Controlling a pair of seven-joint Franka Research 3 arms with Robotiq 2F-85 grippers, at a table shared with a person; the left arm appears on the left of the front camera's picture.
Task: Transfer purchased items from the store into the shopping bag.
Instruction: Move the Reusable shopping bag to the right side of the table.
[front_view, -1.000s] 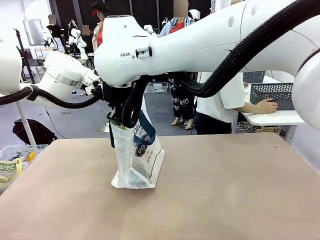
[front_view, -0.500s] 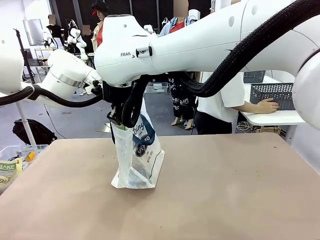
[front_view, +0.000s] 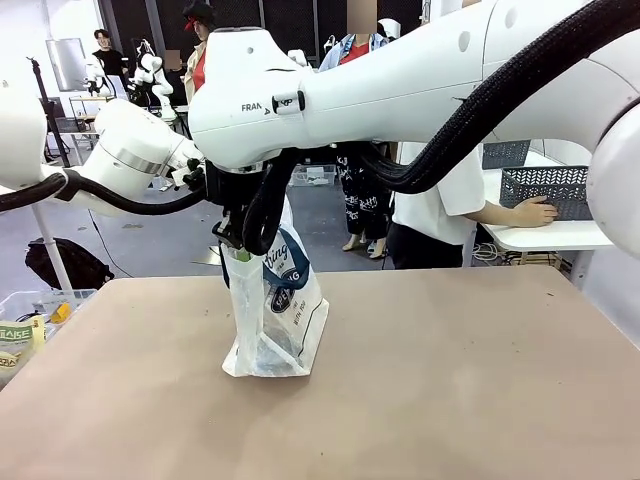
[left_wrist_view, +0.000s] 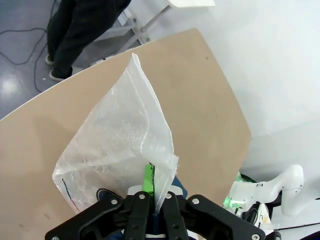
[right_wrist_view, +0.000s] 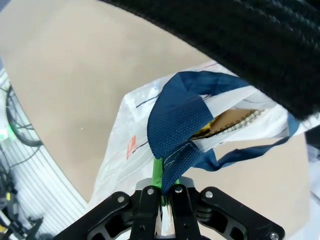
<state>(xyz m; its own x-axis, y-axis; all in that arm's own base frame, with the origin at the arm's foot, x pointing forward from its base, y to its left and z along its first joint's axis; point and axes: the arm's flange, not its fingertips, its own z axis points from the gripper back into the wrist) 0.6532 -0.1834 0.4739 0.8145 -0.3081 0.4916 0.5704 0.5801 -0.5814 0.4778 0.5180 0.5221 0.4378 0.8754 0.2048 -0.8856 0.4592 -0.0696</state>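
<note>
- Front view: we see the shopping bag (front_view: 275, 320) standing upright on the tan table (front_view: 450, 380), left of centre, its top held up under the two wrists. The left gripper (front_view: 228, 252) and right gripper (front_view: 243, 240) crowd together at the bag's rim; we can't read the jaws from here. A person's hand (front_view: 533, 212) rests by a dark lattice basket (front_view: 545, 186) on a white side table, well apart from the bag. A clear bin (front_view: 25, 320) with packaged goods sits at the table's left edge.
- Left wrist view: our left gripper (left_wrist_view: 151, 197) has its jaws pinched narrow on the translucent rim of the shopping bag (left_wrist_view: 120, 145), green pad showing between plastic folds. The bag hangs below toward the table.
- Right wrist view: our right gripper (right_wrist_view: 161, 192) is clamped tight on the navy strap handle (right_wrist_view: 177, 125) of the shopping bag (right_wrist_view: 125, 155). The mouth gapes a bit; something cardboard-like with a ribbed edge (right_wrist_view: 230, 122) shows inside.
- Progress, our judgement: the bag is gripped on both sides and at least one item seems in; we can't tell how many remain. Taking over the hold with the left gripper so the right can let go looks like the current step.
</note>
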